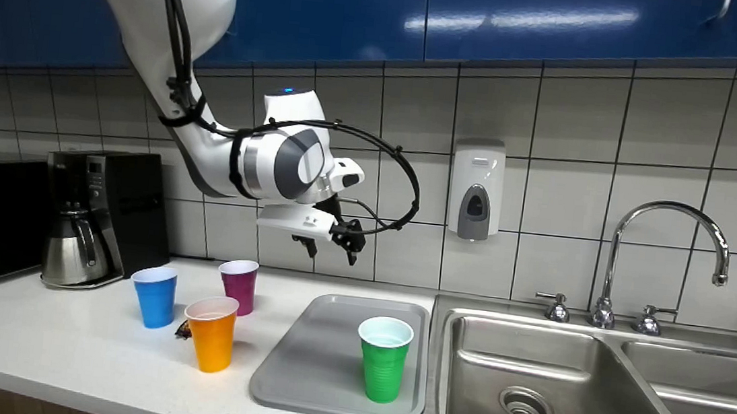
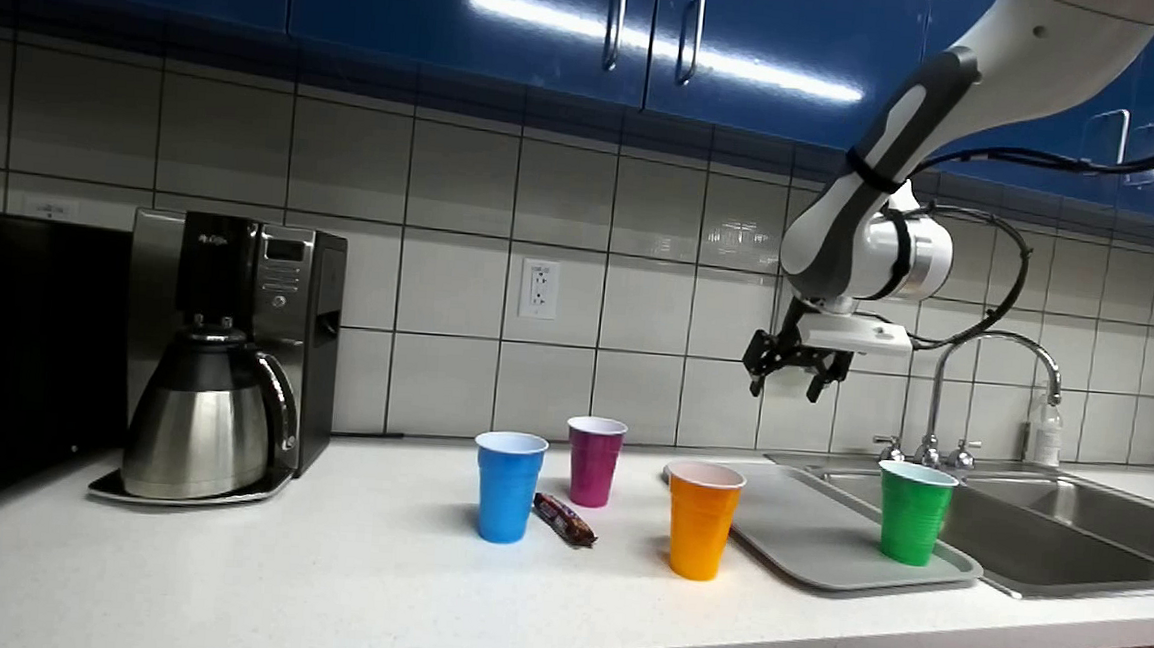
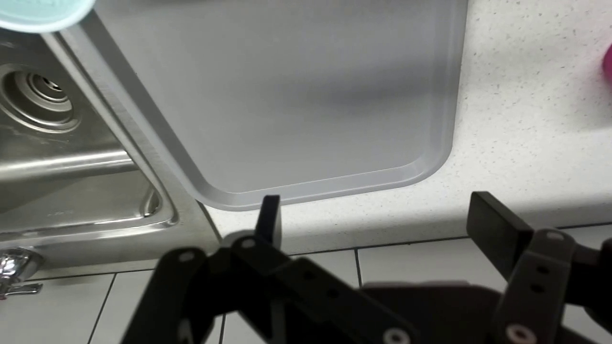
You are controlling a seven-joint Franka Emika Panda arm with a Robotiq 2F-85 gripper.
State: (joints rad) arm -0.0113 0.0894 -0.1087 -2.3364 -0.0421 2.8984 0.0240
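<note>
My gripper, in both exterior views (image 1: pixel 332 259) (image 2: pixel 784 393), is open and empty, high above the counter near the tiled wall. In the wrist view its fingers (image 3: pixel 376 205) stand wide apart. Below it lies a grey tray (image 1: pixel 306 363), also in the wrist view (image 3: pixel 287 105). A green cup (image 1: pixel 384 364) stands upright on the tray near the sink; its rim shows in the wrist view (image 3: pixel 38 14). An orange cup (image 2: pixel 700 527), a blue cup (image 2: pixel 507 490) and a purple cup (image 2: pixel 593 465) stand upright on the counter. A wrapped bar (image 2: pixel 565 521) lies among them.
A steel double sink (image 1: pixel 530 358) with a curved faucet (image 1: pixel 672 208) adjoins the tray. A soap dispenser (image 1: pixel 476 190) hangs on the wall. A coffee maker with a steel carafe (image 2: pixel 200 431) and a black appliance (image 2: pixel 24 360) stand at the far end. Blue cabinets (image 2: pixel 454 36) hang overhead.
</note>
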